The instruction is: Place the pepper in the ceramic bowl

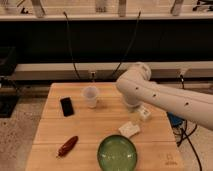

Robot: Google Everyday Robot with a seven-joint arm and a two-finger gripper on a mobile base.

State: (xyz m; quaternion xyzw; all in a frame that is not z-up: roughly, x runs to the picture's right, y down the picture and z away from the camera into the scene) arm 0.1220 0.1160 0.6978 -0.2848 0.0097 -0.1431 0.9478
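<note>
Far left, a flat black rectangular phone (66, 106) lies on the pale wooden bench (50, 127). In front of it, near the front-left corner, there's my target: the small dark red chili-shaped pepper (67, 146), tapered, smooth-skinned, lying on a diagonal, untouched. Next along, a small translucent white cup (90, 96) stands upright toward the back. Front centre sits the wide round glossy green ceramic bowl (117, 152), empty. Just right of it there's a pale cream block (129, 129), then a small white bottle (144, 114). Above those hangs the thick white robot arm (160, 95), elbow over the bench's right rear. The gripper is tucked behind that elbow, and I take the jaws as released, nothing in them.

The risks, as I judge them: I must cross leftward, and a low sweep would tip that light cup. The pepper is slim and rounded, so an off-axis pinch could roll it away. The glazed bowl looks slick, so a high drop might bounce out.
</note>
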